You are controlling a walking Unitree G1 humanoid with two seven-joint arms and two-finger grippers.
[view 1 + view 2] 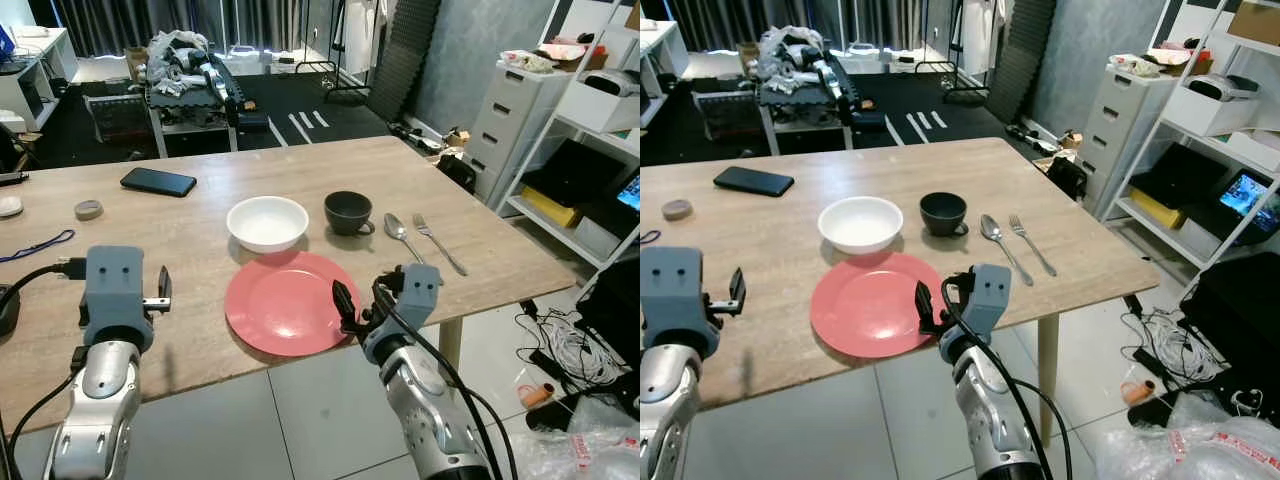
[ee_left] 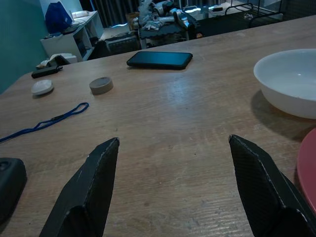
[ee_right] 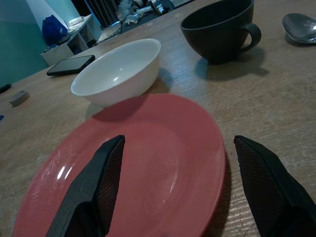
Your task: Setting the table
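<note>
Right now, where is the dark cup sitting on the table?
In the left eye view, the dark handled cup stands on the wooden table, right of the white bowl, left of the metal spoon, beyond the round red plate.

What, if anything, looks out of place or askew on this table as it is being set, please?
Nothing is spilled or damaged. The phone, a blue cord and a tape roll lie on the table away from the setting, and the spoon and fork sit angled rather than beside the red plate.

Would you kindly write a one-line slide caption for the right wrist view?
Open right claw hovers over the red plate, with white bowl and black cup beyond.
</note>
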